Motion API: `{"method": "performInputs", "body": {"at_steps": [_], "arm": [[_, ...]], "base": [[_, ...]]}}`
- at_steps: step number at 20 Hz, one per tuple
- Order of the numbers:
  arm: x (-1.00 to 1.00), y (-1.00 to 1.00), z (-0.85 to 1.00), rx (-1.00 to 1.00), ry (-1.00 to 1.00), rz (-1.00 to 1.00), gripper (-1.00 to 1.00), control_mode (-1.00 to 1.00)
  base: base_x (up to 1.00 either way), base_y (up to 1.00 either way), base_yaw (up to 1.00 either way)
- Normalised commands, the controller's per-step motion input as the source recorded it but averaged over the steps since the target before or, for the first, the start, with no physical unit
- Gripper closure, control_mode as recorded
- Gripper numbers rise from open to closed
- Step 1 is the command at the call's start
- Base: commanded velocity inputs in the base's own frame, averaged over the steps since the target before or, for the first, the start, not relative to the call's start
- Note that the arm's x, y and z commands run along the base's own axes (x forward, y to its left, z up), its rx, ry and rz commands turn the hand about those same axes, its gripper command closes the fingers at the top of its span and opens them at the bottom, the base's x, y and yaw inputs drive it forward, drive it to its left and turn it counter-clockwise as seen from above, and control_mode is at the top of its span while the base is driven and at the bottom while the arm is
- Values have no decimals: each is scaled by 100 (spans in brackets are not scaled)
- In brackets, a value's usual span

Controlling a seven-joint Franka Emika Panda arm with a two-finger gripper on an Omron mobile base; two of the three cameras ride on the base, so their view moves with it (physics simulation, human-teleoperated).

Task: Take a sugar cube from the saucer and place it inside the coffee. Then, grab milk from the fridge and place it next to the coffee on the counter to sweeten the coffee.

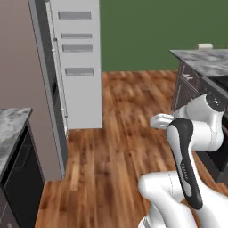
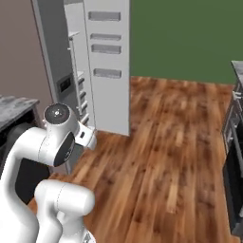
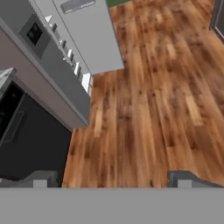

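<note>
The fridge point(image 1: 42, 62) stands at the left with its door point(image 1: 80, 58) swung wide, white shelves showing on the door's inner side. It also appears in the right base view as the fridge point(image 2: 53, 47) with a small dark display panel point(image 2: 65, 84). In the hand view my gripper point(image 3: 113, 179) hangs open over the wooden floor, nothing between its fingertips point(image 3: 41, 178), and the fridge point(image 3: 52, 65) lies to the upper left. A marbled counter point(image 1: 11, 127) sits beside the fridge. The sugar cube, saucer, coffee and milk are out of view.
A second marbled counter point(image 1: 202, 60) over dark drawers stands at the right, with a small white object point(image 1: 205, 45) at its far end. A dark appliance front point(image 3: 26, 131) sits under the left counter. Wooden floor point(image 1: 124, 133) spreads between them, a green wall behind.
</note>
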Motion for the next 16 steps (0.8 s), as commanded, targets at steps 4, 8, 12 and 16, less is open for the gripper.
{"method": "performInputs", "body": {"at_steps": [4,8,12,16], "arm": [[0,0,0,0,0,0,-100,100],[0,0,0,0,0,0,-100,100],[0,0,0,0,0,0,-100,100],[0,0,0,0,0,0,-100,100]], "base": [[100,-31,26],[100,-38,24],[100,-40,24],[100,-50,23]]}}
